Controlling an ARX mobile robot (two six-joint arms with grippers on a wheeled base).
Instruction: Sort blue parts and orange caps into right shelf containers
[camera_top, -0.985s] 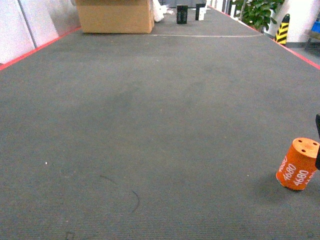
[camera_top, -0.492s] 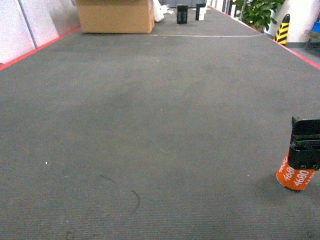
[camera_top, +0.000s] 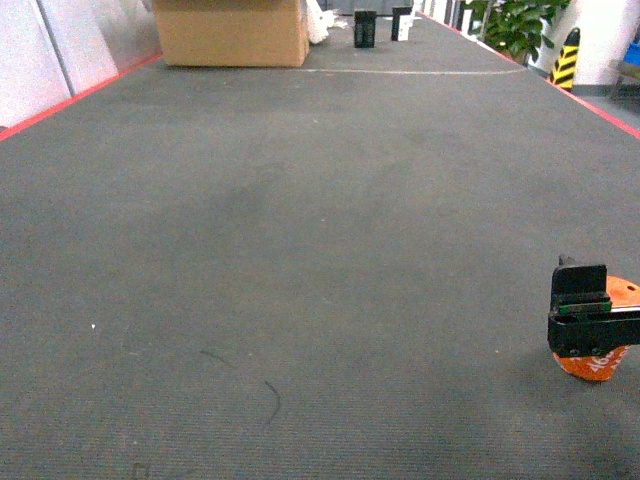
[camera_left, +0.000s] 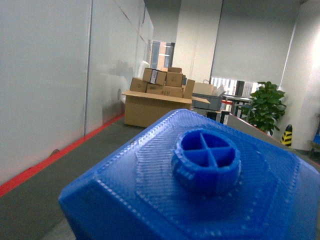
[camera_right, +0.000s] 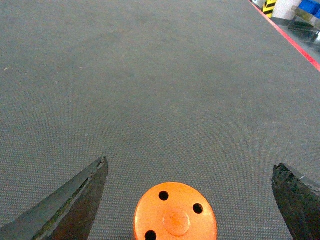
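Where the right hand straddles the orange cap, lettering is hidden.

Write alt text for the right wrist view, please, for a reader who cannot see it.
An orange cap with three small holes in its flat top stands on dark grey carpet, between the two wide-open black fingers of the right gripper.

Even indoor light, soft shadows; head view grainy, blue part close-up slightly blurred.

A blue part fills the foreground, cardboard boxes and a plant behind.
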